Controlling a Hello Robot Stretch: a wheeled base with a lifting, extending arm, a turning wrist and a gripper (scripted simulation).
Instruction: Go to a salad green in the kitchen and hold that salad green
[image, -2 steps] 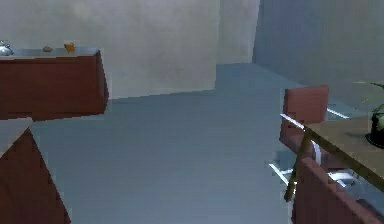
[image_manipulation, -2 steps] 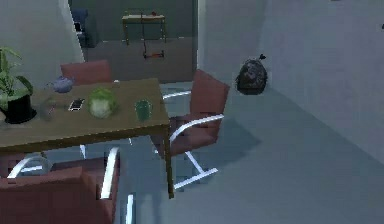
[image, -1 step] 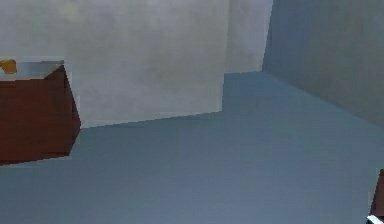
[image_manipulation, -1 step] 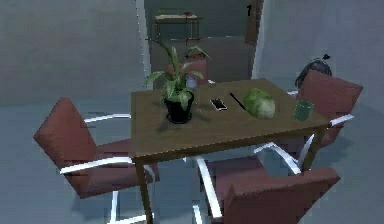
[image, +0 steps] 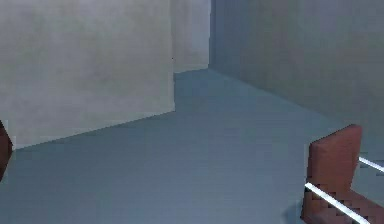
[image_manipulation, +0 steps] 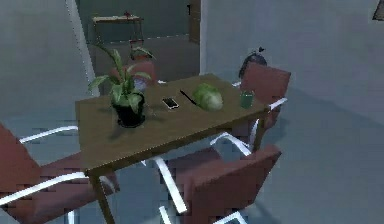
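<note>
On the wooden desk (image_manipulation: 150, 135) in the arm side view lies the salad green (image_manipulation: 208, 97), a rounded green head between a small flat phone (image_manipulation: 171, 102) and a green cup (image_manipulation: 246, 98). A potted plant (image_manipulation: 128, 95) stands further left. How the fingers stand cannot be told.

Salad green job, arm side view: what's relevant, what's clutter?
Job:
- salad green, lying on the table

Lying about:
- potted plant
- phone
- green cup
- chairs
</note>
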